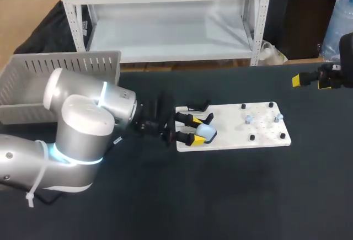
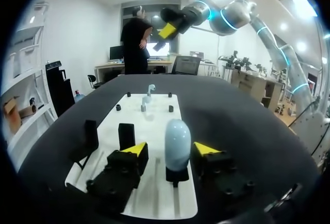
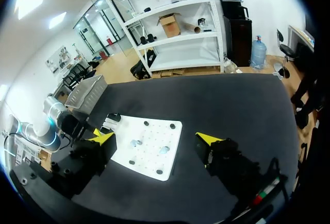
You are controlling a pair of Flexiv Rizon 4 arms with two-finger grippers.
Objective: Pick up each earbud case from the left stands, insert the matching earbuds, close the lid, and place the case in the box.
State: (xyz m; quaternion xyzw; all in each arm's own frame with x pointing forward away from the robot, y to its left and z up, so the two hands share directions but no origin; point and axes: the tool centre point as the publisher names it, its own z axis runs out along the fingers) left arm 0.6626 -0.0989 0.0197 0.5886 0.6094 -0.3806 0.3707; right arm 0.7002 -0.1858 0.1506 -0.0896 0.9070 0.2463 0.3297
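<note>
The earbud case [image 2: 177,142] is pale blue, smooth and shaped like an egg, and its lid looks shut. It stands upright on a small black stand [image 2: 177,175] near the left edge of the white board [image 1: 231,138]. Another black stand [image 1: 199,106] sits at the board's back left corner. One small pale earbud [image 1: 249,120] and a second earbud [image 1: 277,117] sit apart near the board's right end. The grey box [image 1: 60,66] with slotted walls sits at the table's back left corner

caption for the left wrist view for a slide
Open left gripper straddles the pale blue earbud case upright on its stand on the white board, two earbuds farther ahead.
</note>
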